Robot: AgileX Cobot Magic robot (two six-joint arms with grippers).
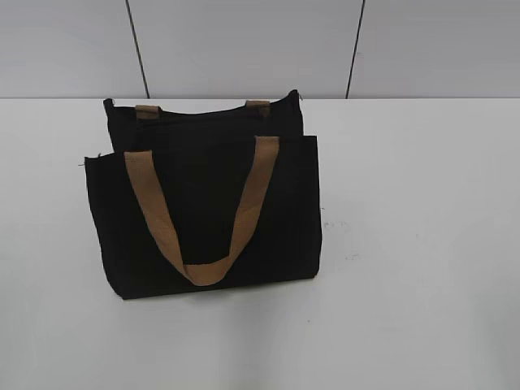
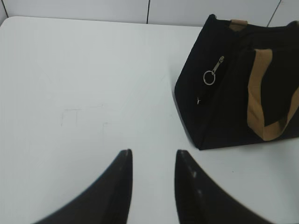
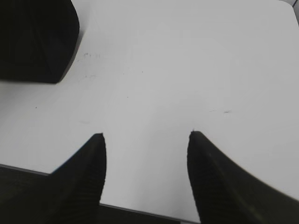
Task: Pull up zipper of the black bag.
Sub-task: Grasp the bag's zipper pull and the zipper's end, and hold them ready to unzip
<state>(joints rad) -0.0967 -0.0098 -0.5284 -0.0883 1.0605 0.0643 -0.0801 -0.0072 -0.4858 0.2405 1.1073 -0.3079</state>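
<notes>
The black bag (image 1: 211, 211) lies on the white table, left of centre, with a tan handle (image 1: 203, 219) looped over its front. In the left wrist view the black bag (image 2: 224, 93) stands at the upper right, and the zipper's silver pull with a ring (image 2: 212, 72) hangs on its side end. My left gripper (image 2: 153, 151) is open and empty over bare table, down and left of the bag. My right gripper (image 3: 145, 135) is open and empty near the table's front edge; a corner of the bag (image 3: 35, 39) shows at its upper left. Neither gripper shows in the exterior view.
The white table (image 1: 422, 244) extends to the right of the bag and in front of it. A grey panelled wall (image 1: 244, 41) stands behind the table. The table's front edge (image 3: 140, 210) runs just under my right gripper.
</notes>
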